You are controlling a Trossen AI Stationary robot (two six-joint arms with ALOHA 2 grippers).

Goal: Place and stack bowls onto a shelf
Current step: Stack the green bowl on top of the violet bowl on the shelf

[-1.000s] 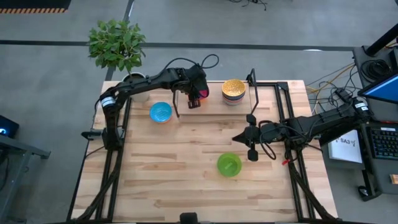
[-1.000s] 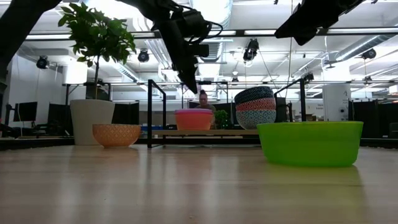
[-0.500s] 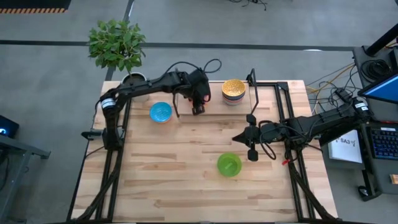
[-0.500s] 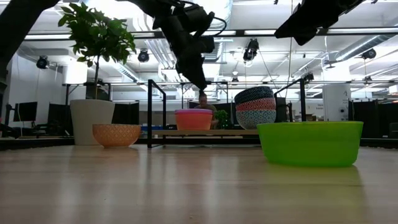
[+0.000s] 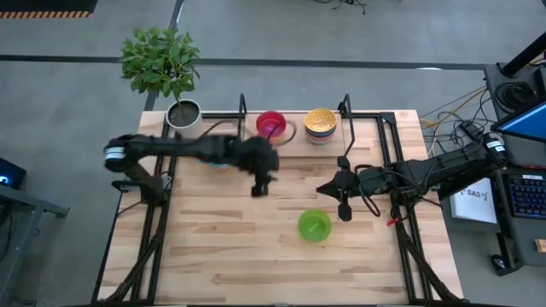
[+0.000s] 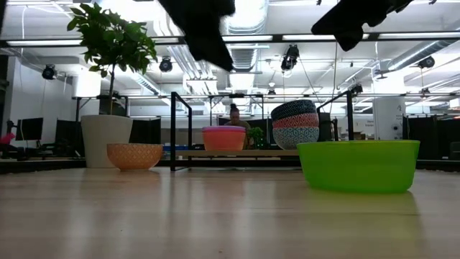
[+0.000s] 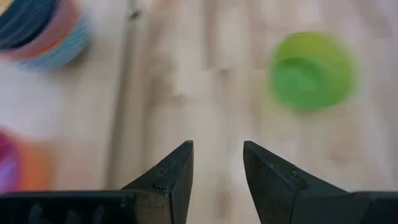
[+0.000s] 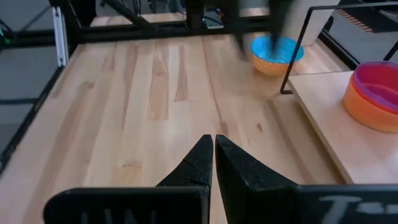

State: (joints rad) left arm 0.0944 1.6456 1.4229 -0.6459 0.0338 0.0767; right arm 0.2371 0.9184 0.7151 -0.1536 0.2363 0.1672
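The left end effector (image 5: 259,189) hangs over the middle of the bench (image 5: 213,256) with its fingers (image 7: 168,174) parted and nothing between them; its wrist camera looks down on bare wood with the green bowl (image 7: 311,71) ahead. The right end effector (image 5: 344,210) waits near the right side of the bench, its fingers pressed together and holding nothing.

The green bowl (image 5: 314,225) sits upright on the bench, alone, near the left end effector and just beside the right one. An orange-patterned bowl with a blue inside (image 6: 134,155) stands on the bench by the left end of the shelf (image 6: 237,152). On the shelf, a pink bowl nested in an orange one (image 5: 271,124) stands toward the left end, and a taller stack topped by a yellow bowl (image 5: 321,121) stands at the right end.

The left arm is going for the orange-patterned bowl. To do that well, it should come down over the rim with one finger inside and one outside, pinching the wall rather than spanning the bowl. Lift clear of the shelf's wire upright (image 6: 173,129) before crossing, and lower the bowl level into a stack.
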